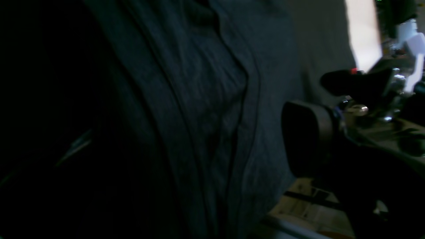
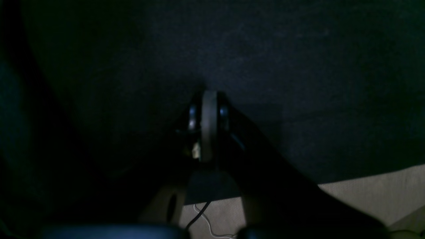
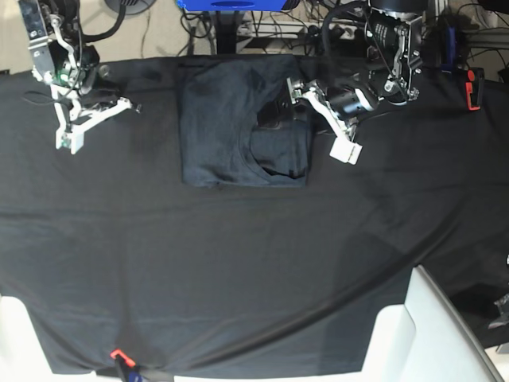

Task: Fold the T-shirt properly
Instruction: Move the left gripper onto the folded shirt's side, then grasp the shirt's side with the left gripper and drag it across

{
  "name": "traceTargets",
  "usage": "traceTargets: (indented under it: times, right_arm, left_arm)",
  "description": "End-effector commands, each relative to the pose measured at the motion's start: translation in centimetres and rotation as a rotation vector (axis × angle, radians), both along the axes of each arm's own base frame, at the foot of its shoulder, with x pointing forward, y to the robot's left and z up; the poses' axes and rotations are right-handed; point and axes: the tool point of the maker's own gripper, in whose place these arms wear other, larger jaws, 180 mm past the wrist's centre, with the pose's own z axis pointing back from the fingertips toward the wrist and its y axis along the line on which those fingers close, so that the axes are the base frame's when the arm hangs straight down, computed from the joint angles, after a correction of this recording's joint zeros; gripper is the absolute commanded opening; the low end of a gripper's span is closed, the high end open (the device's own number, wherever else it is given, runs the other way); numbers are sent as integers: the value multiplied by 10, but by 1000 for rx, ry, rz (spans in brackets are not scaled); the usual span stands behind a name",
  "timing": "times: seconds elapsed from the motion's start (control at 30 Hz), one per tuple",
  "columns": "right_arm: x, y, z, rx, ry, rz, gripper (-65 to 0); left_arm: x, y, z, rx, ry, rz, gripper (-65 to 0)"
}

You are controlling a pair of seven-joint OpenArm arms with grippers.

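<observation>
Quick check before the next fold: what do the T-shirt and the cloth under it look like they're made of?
T-shirt: looks like soft knit fabric, slate blue-grey, matte, faintly heathered; the left wrist view shows limp ridged folds and a stitched hem. Probably cotton or a blend, though the fibre can't be told.

Tablecloth: plain black cloth, matte, darker than the shirt; long shallow creases and a draped front edge suggest thin fabric.

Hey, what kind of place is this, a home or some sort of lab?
Probably a robotics lab or workshop: two arms mounted at a table under a black tablecloth, a T-shirt laid out for folding, and tangled cables on the floor behind.
</observation>
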Motion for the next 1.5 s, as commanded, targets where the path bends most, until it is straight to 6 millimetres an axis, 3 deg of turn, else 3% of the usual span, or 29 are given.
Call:
traceTargets:
  times: [0.0,0.2,0.27,0.5,0.53,0.87,1.07,1.23,1.47]
  right_arm:
    - [7,-3,7,-10,-33,2,-641]
    - [7,-3,6,-10,-32,2,-641]
    - [7,-3,6,-10,-32,2,-641]
    - [6,-3,6,-10,-30,2,-641]
    - [6,-3,6,-10,-30,2,-641]
    - [6,-4,6,-10,-29,1,-641]
    - [5,-6,2,-14,-19,-2,-641]
    - [2,-9,-4,-21,-2,-8,-641]
    - [7,-7,-2,-18,-13,-9,-641]
  left_arm:
    - [-6,0,-8,21,34,-13,0]
    - [-9,6,-19,3,53,43,-2]
    - [-9,8,-22,-4,55,61,-120]
    - [-3,8,-24,-10,56,70,-634]
    - [-4,8,-24,-10,58,70,-650]
    - [8,8,-18,14,48,19,-650]
    - [9,40,-18,117,72,-57,-650]
    - [-5,48,-19,217,81,-223,-650]
    - [0,44,-24,383,48,-485,-650]
